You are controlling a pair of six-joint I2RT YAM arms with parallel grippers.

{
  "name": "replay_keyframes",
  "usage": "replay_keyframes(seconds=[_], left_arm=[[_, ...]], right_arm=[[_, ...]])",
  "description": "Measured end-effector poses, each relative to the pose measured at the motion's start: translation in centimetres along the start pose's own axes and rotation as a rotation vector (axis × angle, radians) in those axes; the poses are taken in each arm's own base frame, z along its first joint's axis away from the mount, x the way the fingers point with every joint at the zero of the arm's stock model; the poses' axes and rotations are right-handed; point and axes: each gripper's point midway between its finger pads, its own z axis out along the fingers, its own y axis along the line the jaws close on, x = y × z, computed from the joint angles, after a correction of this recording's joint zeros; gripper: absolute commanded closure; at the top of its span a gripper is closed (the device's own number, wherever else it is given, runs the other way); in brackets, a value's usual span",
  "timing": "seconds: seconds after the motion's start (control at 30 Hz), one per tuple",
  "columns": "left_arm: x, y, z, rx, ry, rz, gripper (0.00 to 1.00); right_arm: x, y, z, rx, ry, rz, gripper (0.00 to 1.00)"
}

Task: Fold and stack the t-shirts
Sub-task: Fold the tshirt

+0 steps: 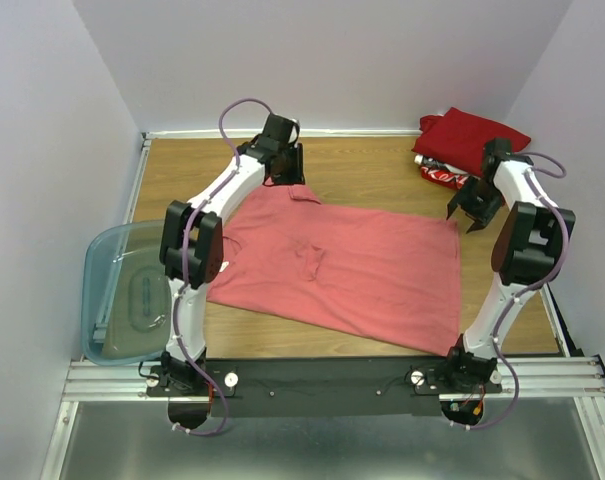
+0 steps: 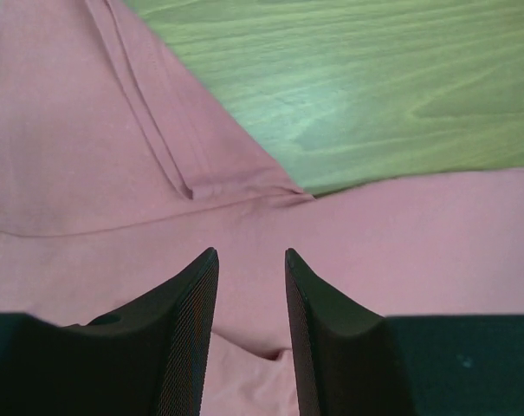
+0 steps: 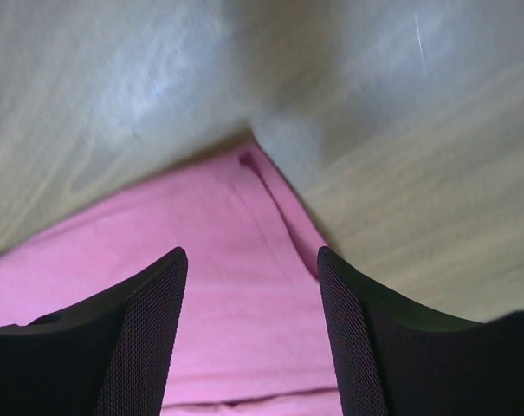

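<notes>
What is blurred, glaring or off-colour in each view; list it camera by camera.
Top external: sharp and evenly lit, the salmon-pink shirt clearly outlined. Left wrist: sharp, but the table reads greenish, with a pale glare patch. Right wrist: table and shirt are smeared with blur, white glare lies on the table, and the shirt is shifted towards magenta; only the right tool is crisp.

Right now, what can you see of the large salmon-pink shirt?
The salmon-pink shirt is soft cloth, spread nearly flat on the wooden table, puckered near its middle. A hemmed short sleeve lies at its far edge, where the left gripper hangs open. The right gripper is open above its far-right hem corner.
</notes>
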Motion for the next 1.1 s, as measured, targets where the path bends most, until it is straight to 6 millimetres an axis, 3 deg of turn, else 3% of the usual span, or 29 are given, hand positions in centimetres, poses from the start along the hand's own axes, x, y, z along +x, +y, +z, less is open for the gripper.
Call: replay_keyframes(seconds=[0.1,0.27,0.47,0.53,0.57,0.67,0.83,1.1], left_arm=[[-0.5,1.0,1.5,-0.02,0.011,-0.015,0.55],[-3.6,3.8,3.1,-0.064,-0.04,-0.075,0.56],[-6.6,6.7,4.9,-0.111,-0.107,-0.147,0.55],[-6.9,7.2,5.6,-0.122,-0.116,-0.167,0.45],[-7.1,7.4,6.0,-0.127,-0.124,-0.179,0.34],[-7.0,8.1,7.1,-0.15,-0.135,-0.208,0.26],[-7.4,8.6,8.9,-0.162,-0.163,-0.234,0.26],[-7.1,9.8,11.3,-0.186,-0.187,-0.276,0.33]], right_arm=[[-1.2,0.5,0.8,-0.004,-0.015,0.002,0.34],[-3.3,1.5,1.4,-0.027,-0.062,0.004,0.35],[-4.0,1.8,2.5,-0.038,-0.081,0.005,0.38],[-4.0,1.9,3.0,-0.037,-0.076,0.006,0.38],[-3.9,1.9,3.2,-0.036,-0.072,0.006,0.39],[-3.8,2.0,3.5,-0.044,-0.063,0.01,0.39],[-3.6,2.4,3.7,-0.067,-0.053,0.016,0.4],[-3.0,2.8,4.5,-0.09,-0.028,0.026,0.46]])
